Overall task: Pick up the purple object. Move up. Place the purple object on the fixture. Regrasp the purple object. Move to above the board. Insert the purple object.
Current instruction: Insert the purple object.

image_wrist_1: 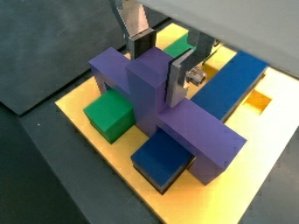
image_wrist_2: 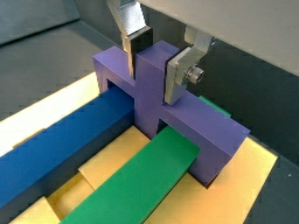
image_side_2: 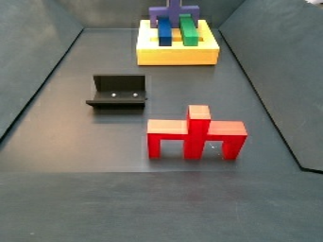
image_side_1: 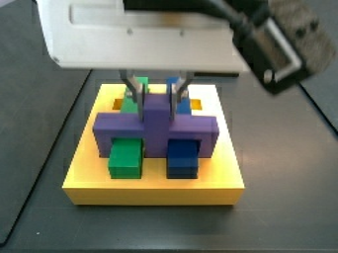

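The purple object (image_wrist_1: 176, 122) is a cross-shaped block with an upright stem. It stands on the yellow board (image_wrist_1: 79, 118) between the green and blue pieces, and shows in both wrist views (image_wrist_2: 152, 101) and both side views (image_side_1: 152, 124) (image_side_2: 173, 16). My gripper (image_wrist_1: 160, 70) is directly over it. The silver fingers sit against both sides of the stem, shut on it (image_wrist_2: 156, 70). In a side view the gripper (image_side_1: 156, 91) comes down from the white camera housing onto the stem. The object's legs reach down into the board.
A green block (image_side_1: 126, 156) and a blue block (image_side_1: 183, 156) sit in the board (image_side_1: 152, 188) in front of the purple object. The fixture (image_side_2: 117, 93) stands on the dark floor, away from the board. A red block (image_side_2: 195, 134) lies nearer the front.
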{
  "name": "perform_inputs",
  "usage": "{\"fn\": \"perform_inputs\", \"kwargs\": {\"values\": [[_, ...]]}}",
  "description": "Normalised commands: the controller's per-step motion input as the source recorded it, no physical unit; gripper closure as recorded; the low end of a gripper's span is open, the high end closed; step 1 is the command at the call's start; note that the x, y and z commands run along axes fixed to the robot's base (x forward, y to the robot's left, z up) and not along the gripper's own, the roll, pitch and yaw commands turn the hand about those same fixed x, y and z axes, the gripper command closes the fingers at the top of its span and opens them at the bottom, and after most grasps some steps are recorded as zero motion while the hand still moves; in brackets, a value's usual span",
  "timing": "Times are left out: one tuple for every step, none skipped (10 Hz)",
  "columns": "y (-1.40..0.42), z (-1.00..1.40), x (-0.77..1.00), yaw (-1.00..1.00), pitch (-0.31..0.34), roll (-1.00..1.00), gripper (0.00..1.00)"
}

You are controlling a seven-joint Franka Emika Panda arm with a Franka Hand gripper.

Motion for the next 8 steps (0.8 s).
{"fn": "perform_inputs", "kwargs": {"values": [[0.00, -0.24, 0.03, -0.10, 0.000, 0.09, 1.00], [0.00, -0.67, -0.11, -0.02, -0.084, 0.00, 1.00], [0.00, -0.91, -0.23, 0.00, -0.184, -0.01, 1.00], [0.00, -0.84, -0.17, 0.00, -0.190, -0.05, 1.00], [0.00, -0.83, -0.10, 0.00, -0.186, -0.06, 1.00], [0.00, -0.83, -0.14, 0.00, -0.161, -0.08, 1.00], [0.01, 0.00, 0.00, 0.00, 0.000, -0.04, 1.00], [0.00, 0.00, 0.00, 0.00, 0.000, 0.00, 1.00]]}}
